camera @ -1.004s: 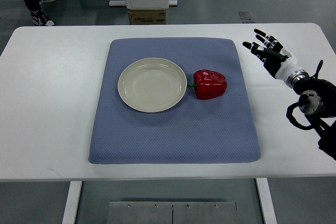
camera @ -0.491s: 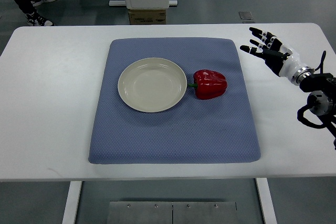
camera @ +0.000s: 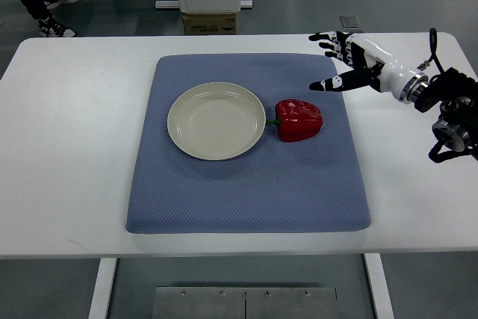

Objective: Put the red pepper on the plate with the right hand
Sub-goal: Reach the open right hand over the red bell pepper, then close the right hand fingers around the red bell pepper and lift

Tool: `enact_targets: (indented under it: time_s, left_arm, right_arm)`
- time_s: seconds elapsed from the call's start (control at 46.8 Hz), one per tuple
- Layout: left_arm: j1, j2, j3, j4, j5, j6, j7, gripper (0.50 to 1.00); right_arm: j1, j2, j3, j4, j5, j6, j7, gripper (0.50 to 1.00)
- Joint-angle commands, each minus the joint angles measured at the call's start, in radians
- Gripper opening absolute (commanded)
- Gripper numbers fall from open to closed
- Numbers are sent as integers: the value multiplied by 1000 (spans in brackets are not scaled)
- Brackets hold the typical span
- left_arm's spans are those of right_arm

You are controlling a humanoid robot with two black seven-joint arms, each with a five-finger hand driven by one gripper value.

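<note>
Fingers (camera: 326,84) spread wide, gripping nothing, on right hand (camera: 351,61), now over the mat's (camera: 246,192) top-right corner instead of out over bare surface (camera: 75,125) as a second ago. Closer to red pepper (camera: 299,119), at roughly one o'clock from it, still apart; approach likely underway. Pepper lying on mat, at three o'clock of plate (camera: 216,120), just beside its rim. Left arm nowhere visible; right forearm cut off at frame edge.

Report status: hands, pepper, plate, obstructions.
Right hand open, above mat edge, short of red pepper. Pepper beside empty plate, on mat. Path clear.
</note>
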Motion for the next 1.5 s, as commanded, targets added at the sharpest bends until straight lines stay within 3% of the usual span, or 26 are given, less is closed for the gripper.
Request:
enact_targets:
  time_s: [0.0,0.235,0.385,0.684,0.855,1.474]
  left_arm:
    - [0,0,0,0,0,0,0,1000]
    - [0,0,0,0,0,0,0,1000]
    - [0,0,0,0,0,0,0,1000]
    - [0,0,0,0,0,0,0,1000]
    - [0,0,0,0,0,0,0,1000]
    - [0,0,0,0,0,0,0,1000]
  right_arm:
    - [9,-3,-24,22,-64,-1,1,998]
    - [43,0,-66,49,-215,-2,1,995]
    - [121,9,-197,47,-219,-13,1,981]
    - [142,50,-265,38,-253,-39,-14,962]
    - [158,81,-331,19,-253,-90,-16,964]
    - [156,119,-362,-82,-254,-91,-14,964]
